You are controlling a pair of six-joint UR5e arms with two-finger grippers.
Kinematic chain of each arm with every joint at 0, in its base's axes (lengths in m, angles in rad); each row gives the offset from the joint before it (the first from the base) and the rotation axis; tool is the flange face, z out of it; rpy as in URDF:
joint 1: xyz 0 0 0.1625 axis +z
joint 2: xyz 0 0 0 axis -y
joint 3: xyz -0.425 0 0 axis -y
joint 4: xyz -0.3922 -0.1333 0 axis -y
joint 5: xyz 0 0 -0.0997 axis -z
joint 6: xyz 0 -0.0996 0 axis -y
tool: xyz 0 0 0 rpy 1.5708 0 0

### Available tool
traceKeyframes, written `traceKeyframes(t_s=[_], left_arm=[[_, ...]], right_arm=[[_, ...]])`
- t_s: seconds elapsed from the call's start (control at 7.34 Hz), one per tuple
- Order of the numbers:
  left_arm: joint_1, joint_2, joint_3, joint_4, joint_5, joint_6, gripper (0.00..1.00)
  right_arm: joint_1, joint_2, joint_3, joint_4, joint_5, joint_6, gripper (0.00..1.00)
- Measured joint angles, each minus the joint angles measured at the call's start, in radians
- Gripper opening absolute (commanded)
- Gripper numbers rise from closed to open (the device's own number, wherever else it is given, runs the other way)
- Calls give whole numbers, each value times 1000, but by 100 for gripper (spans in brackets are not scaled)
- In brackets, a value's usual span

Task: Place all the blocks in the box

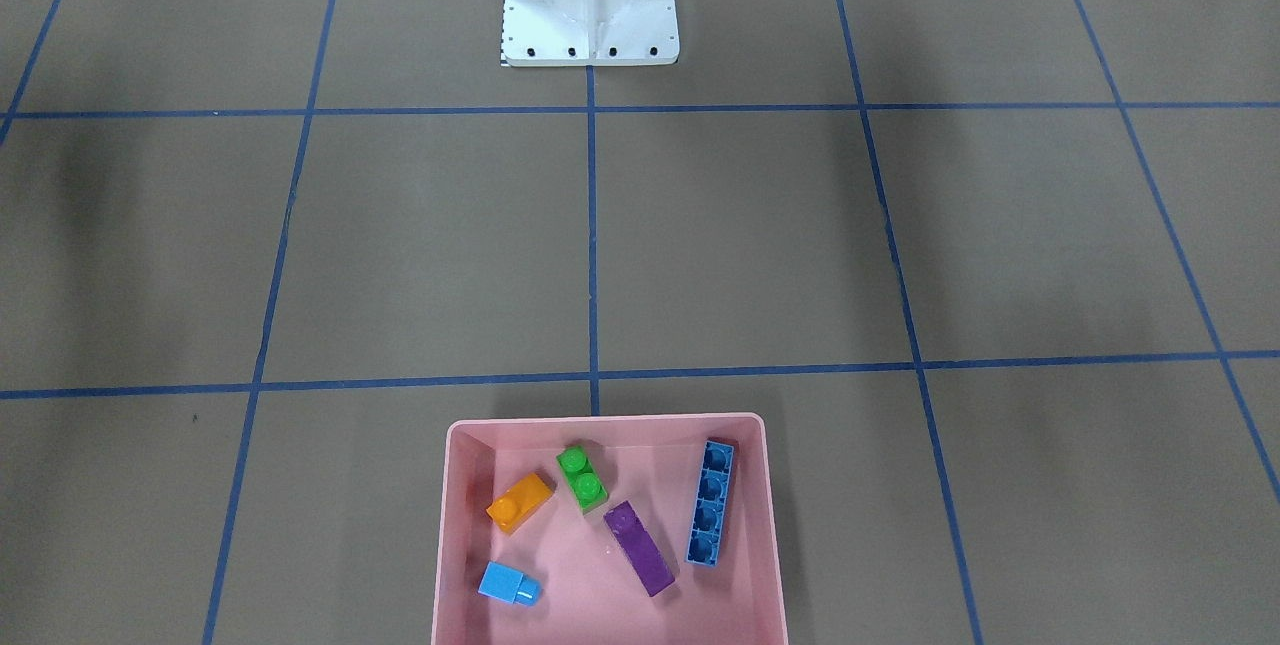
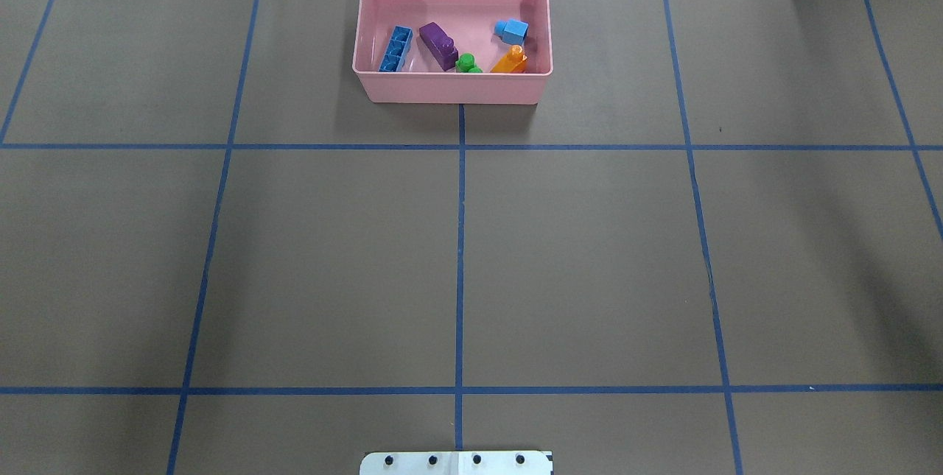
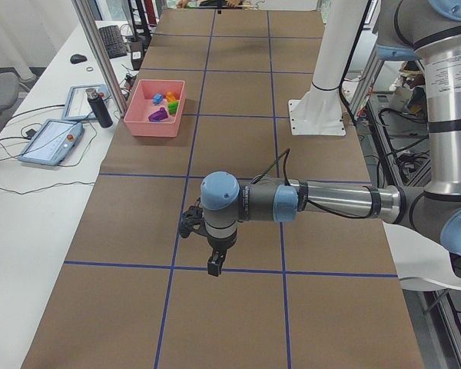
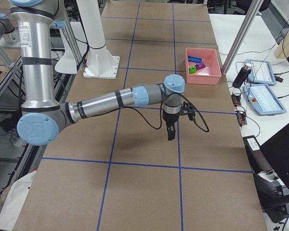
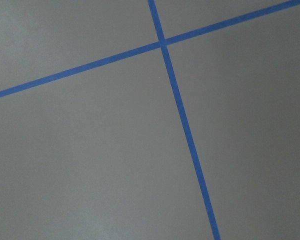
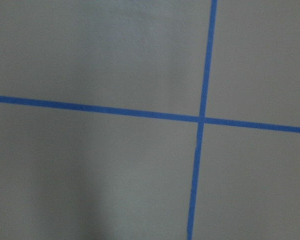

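A brown table (image 2: 589, 254) crossed by blue tape (image 2: 460, 269) in a grid fills every view. My left arm (image 3: 330, 201) stretches level over the table on my left side. My right arm (image 4: 106, 103) does the same on my right side. My white base (image 1: 590, 35) is bolted at the table's near edge.

The pink box (image 1: 770, 525) sits at the far edge of the table, centred on the middle tape line and well apart from both arms.

My left tool (image 3: 215, 260) points straight down above bare table near a tape crossing. My right tool (image 4: 171, 131) hangs the same way on the other side. Both show only from the table's ends, so I cannot tell whether either is released or clenched.

All five blocks lie inside the box:
- The long blue block (image 1: 710, 503) lies along the wall on my left.
- The purple block (image 1: 640, 548) lies slantwise just beside it, towards the middle.
- The green block (image 1: 582, 476) is near the wall closest to me.
- The orange block (image 1: 520, 502) is just beside the green one, on my right.
- The light-blue block (image 1: 508, 583) lies apart, farther from me on my right.
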Motion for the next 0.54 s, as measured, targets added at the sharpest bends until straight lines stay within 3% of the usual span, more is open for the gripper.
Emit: traceKeyframes(t_s=[0.27,0.54], left_arm=[[1,24,-17,-5,-1,2,100],[1,28,-38,-7,-2,3,100]], right_arm=[[74,-121,27,0,3,-129,100],[94,-157,24,-1,5,-160,100]])
